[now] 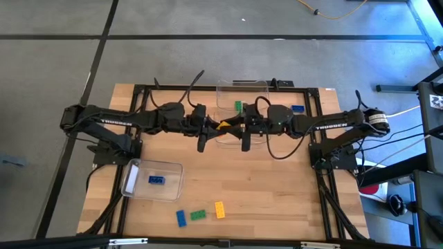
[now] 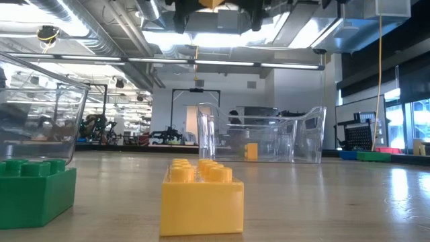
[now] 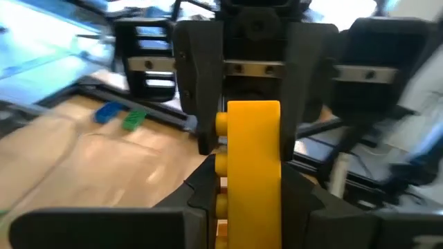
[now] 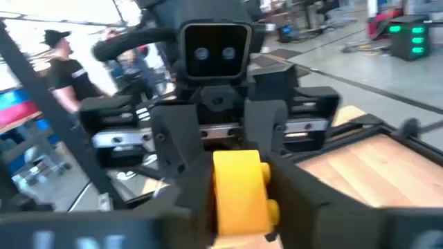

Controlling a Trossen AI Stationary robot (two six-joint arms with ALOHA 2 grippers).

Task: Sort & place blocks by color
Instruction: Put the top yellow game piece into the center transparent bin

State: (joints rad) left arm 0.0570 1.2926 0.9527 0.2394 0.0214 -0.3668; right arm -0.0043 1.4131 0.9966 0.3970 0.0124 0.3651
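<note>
Closest to the low lens: yellow studded plastic brick (image 2: 201, 198), flat on the pale wooden table (image 1: 277, 187), studs up, with a green studded brick (image 2: 33, 188) just beside it and a small blue front brick (image 1: 181, 218) next along in the overhead view. Front row of three, loose and unsorted, apparently waiting for pickup. Well above the table's middle: second yellow brick (image 1: 225, 125), gripped from both ends at once. Left gripper (image 1: 208, 126) clamped on it, fingers tight against its sides in the left wrist view. Right gripper (image 1: 243, 126) nose to nose with the left, fingers likewise closed around the same brick in the right wrist view. Reads as a mid-air hand-over, probably to pass the brick to the arm better placed for its bin. Just behind and below the meeting point: clear plastic rear container (image 1: 242, 84), holding a green piece (image 1: 238, 106) and, from table height, a yellow piece (image 2: 250, 150). Cannot tell whether one bin or two there. Near the left arm's base: another clear bin (image 1: 131, 176) with a blue piece (image 1: 156, 180) inside, so blue seems to collect there. Stray blue brick (image 1: 297, 108) on the table at the rear right, not yet binned. Next move likely calls for one clamp to loosen first, since a shared pull or a double release risks a drop.
</note>
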